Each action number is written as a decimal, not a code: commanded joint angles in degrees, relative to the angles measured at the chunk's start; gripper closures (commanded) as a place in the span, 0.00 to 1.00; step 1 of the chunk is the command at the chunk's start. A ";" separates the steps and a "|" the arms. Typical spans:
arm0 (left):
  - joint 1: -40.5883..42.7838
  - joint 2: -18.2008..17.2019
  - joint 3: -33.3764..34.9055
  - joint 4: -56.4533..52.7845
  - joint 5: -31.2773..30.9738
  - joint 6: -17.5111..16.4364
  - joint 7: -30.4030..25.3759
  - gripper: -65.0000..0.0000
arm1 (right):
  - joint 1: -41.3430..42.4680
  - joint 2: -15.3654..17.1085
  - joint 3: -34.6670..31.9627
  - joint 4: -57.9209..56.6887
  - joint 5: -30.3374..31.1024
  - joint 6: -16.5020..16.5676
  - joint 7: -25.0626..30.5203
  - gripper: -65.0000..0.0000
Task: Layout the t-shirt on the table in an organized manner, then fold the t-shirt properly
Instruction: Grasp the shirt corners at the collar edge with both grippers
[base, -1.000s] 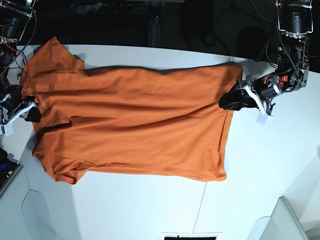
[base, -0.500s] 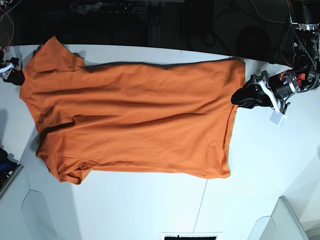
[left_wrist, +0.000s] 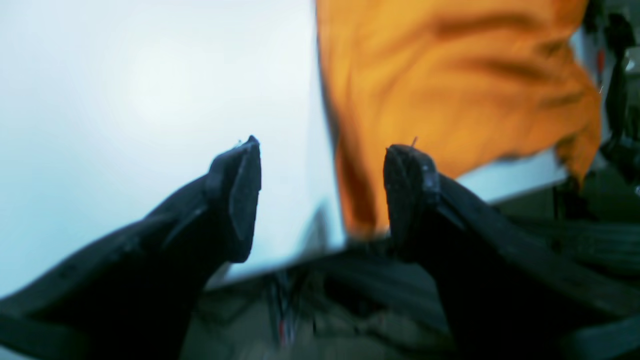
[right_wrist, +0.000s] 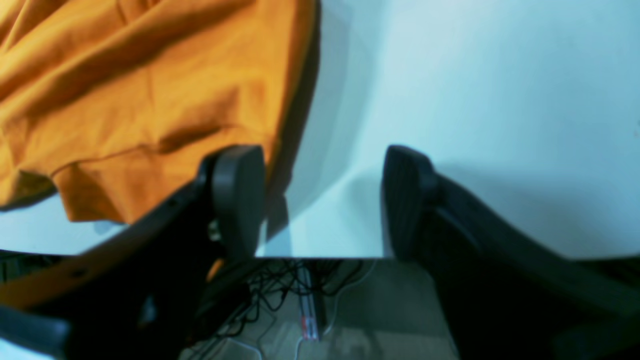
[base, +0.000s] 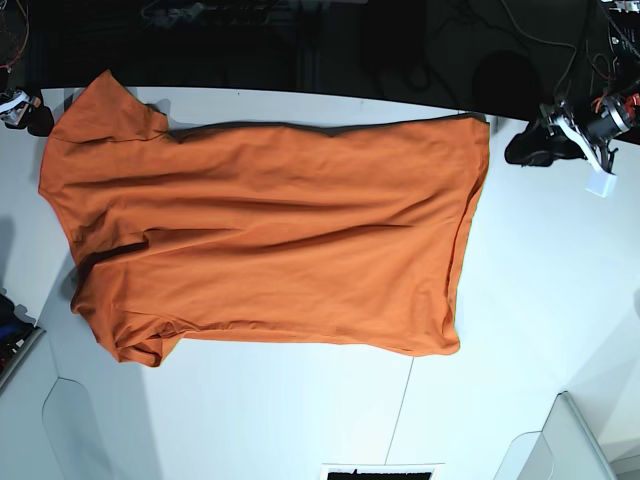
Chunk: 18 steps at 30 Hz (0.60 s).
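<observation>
1. The orange t-shirt lies spread across the white desk, filling the middle and left of the base view, hem toward the right and collar end toward the left.
2. A second ago both pincers were at the cloth: one at the hem on the right, the other at the collar end on the left. Both have since let go and drawn off toward the upper corners of the frame.
3. The left pincer now sits at the upper right, just off the hem corner and apart from the cloth. Its wrist view shows the jaws spread wide with nothing between them, only desk edge and blurred shirt beyond.
4. The right pincer is at the upper left edge, near the upper sleeve. Its wrist view also shows the jaws apart and empty, the shirt just beside one finger.
5. The body has been pulled longer and flatter than it was a second ago; the hem now runs as a fairly straight line.
6. Judged from this, the laying-out stage looks nearly done. The lower left sleeve is bunched under itself and probably needs smoothing before folding starts.
</observation>
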<state>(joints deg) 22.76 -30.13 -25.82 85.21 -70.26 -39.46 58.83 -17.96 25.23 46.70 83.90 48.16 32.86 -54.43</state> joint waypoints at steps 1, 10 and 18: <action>-0.02 -1.11 -0.33 0.87 -1.68 -0.54 -0.92 0.37 | 0.02 1.33 0.26 0.87 0.92 0.44 0.26 0.43; 1.70 -0.57 -0.33 0.87 -1.29 -0.54 -0.66 0.37 | -0.81 1.25 -5.60 0.85 3.74 0.42 -2.36 0.43; 1.99 0.09 5.60 0.87 2.58 -0.54 -0.61 0.37 | -0.81 1.25 -11.39 0.85 3.78 0.42 -1.95 0.43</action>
<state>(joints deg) 24.69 -29.39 -20.10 85.52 -68.95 -40.21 57.01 -18.55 25.58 35.22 84.40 52.60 32.88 -55.29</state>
